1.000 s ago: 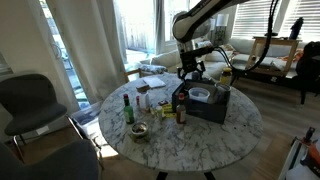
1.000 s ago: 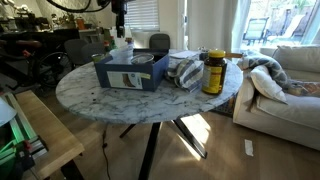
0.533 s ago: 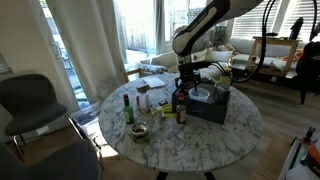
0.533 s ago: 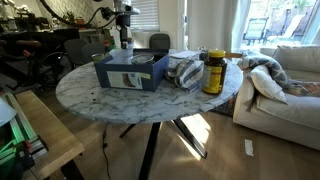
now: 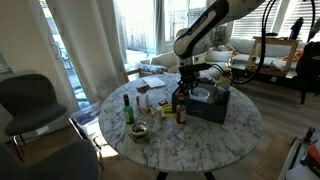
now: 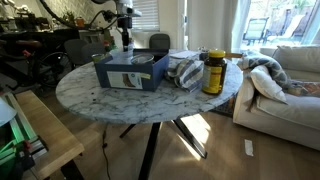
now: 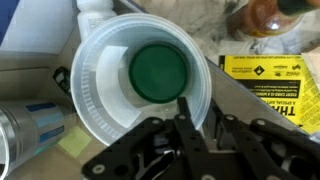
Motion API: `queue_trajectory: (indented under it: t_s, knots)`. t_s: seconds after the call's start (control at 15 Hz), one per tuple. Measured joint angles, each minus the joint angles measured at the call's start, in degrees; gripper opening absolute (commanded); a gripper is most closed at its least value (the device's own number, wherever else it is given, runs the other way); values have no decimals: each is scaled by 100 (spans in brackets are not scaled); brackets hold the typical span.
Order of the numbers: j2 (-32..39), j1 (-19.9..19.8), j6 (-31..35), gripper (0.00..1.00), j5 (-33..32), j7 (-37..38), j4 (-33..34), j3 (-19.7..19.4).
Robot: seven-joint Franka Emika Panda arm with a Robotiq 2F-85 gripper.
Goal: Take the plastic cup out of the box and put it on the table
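a round marble table [image 5: 190,135] stands in a bright living room with tall windows and pale curtains. a grey chair [image 5: 30,100] sits beside it, and in an exterior view a sofa [image 6: 285,90] is off to one side. on the marble are a dark blue box [image 5: 208,106], a green bottle [image 5: 128,108] with other small bottles near it, and a yellow-lidded jar [image 6: 213,72] beside something crumpled and grey

the arm bends down from above with its wrist vertical, and the gripper [image 5: 186,84] hangs by the side of the box nearest the bottles. in the wrist view its fingers are closing on the rim of the clear plastic cup [image 7: 100,95], one inside the wall and one outside. the cup is upright, mouth toward the camera, and a green disc [image 7: 158,72] shows through its base

in both exterior views the cup can be seen under the gripper, standing inside the dark blue box. a yellow label [image 7: 270,75] is cut off by the frame edge
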Motion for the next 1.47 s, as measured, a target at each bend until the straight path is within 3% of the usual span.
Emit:
queue_trajectory:
  t_s: [0.4, 0.8, 1.0, 1.47]
  knots:
    - [-308, 76, -502, 1, -146, 42, -10, -34]
    - [-1619, 147, -2282, 1, -1346, 455, 26, -24]
    - [-2293, 251, -2737, 1, -1544, 24, 5, 321]
    - [-2964, 975, -2744, 1, -1237, -560, -462, 1506]
